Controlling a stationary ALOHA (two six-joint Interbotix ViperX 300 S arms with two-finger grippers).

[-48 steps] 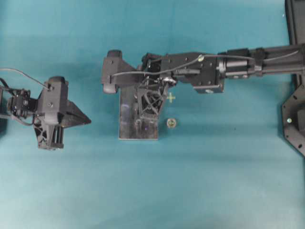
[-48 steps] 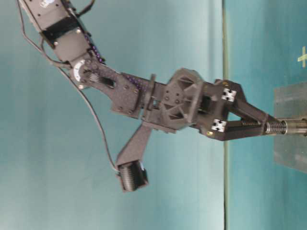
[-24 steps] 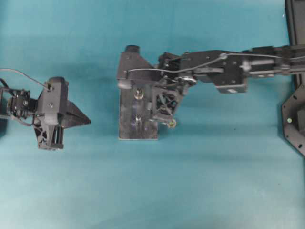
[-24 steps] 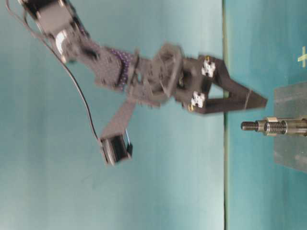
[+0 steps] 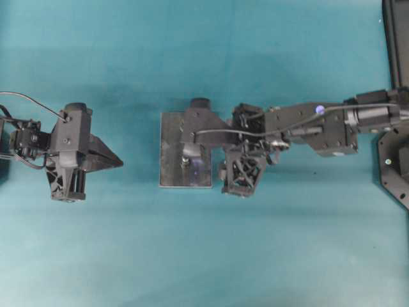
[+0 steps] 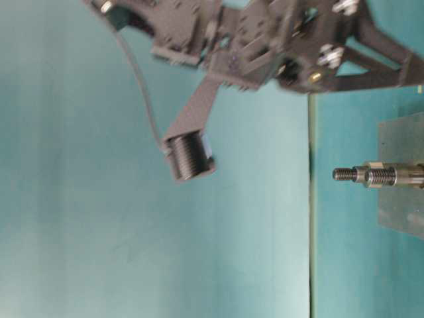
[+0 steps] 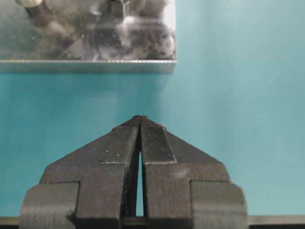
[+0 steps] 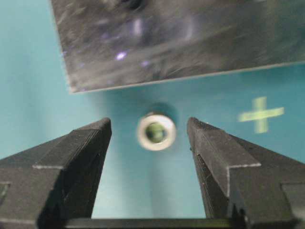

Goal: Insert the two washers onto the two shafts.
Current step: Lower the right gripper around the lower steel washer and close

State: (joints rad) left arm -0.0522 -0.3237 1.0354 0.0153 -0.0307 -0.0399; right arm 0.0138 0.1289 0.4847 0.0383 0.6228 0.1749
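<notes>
Teal desk [image 5: 287, 256], teal wall behind; washer [image 8: 156, 130] blurred between the wide-open, empty right hand [image 8: 150, 131]; left hand [image 7: 140, 138] closed, empty.

— Where's the washer [image 8: 156, 131]?
— Flat on the teal cloth, just off the edge of the plate [image 8: 181, 38]; a small silvery ring with a dark hole.
— And the shaft [image 6: 377, 175]?
— It stands upright on the plate, threaded at its narrow tip, then a nut-like collar and more thread below. Nothing sits over its tip.
</notes>
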